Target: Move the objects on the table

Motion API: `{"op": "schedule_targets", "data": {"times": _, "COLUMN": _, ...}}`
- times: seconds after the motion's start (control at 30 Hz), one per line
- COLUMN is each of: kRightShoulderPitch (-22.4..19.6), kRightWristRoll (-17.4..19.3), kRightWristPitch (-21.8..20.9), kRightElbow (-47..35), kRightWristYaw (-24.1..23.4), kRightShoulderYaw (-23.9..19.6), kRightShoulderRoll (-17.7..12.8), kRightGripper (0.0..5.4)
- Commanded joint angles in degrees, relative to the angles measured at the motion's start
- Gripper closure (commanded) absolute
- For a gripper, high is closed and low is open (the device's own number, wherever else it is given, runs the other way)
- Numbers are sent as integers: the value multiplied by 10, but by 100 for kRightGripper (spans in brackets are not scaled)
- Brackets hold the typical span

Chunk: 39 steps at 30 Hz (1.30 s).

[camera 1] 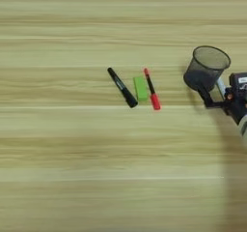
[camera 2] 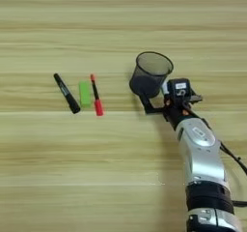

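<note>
On the wood-grain table (camera 1: 72, 168) lie three small things side by side: a black marker (camera 1: 122, 87), a small green block (camera 1: 141, 88) and a slim red marker (camera 1: 152, 89). To their right is the black mesh cup (camera 2: 150, 74), its open rim up and leaning up-right. My right gripper (camera 2: 154, 94) presses in at the cup's lower right side, reaching from the silver forearm (camera 2: 200, 149). A slim pale piece (camera 1: 220, 86) shows between cup and gripper; what it is stays unclear. The white-grey marker is not recognisable otherwise.
The forearm runs from the bottom right edge up to the cup, with a thin black cable (camera 2: 234, 157) beside it. The three small things lie about a cup's width left of the cup.
</note>
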Motion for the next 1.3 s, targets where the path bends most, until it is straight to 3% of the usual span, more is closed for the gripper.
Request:
{"op": "schedule_targets", "data": {"times": 0.03, "kRightShoulderPitch": -61, "kRightWristRoll": -1, "kRightWristPitch": -20, "kRightElbow": -1, "kRightWristYaw": 0, "kRightShoulderYaw": 2, "kRightShoulderRoll": -15, "kRightGripper": 3}}
{"op": "schedule_targets", "data": {"times": 0.53, "kRightShoulderPitch": -134, "kRightWristRoll": -5, "kRightWristPitch": -58, "kRightElbow": 102, "kRightWristYaw": 14, "kRightShoulderYaw": 7, "kRightShoulderRoll": -21, "kRightGripper": 3}}
{"op": "schedule_targets", "data": {"times": 1.3, "kRightShoulderPitch": -203, "kRightWristRoll": -11, "kRightWristPitch": -128, "kRightElbow": 225, "kRightWristYaw": 38, "kRightShoulderYaw": 26, "kRightShoulderRoll": -9, "kRightGripper": 3}}
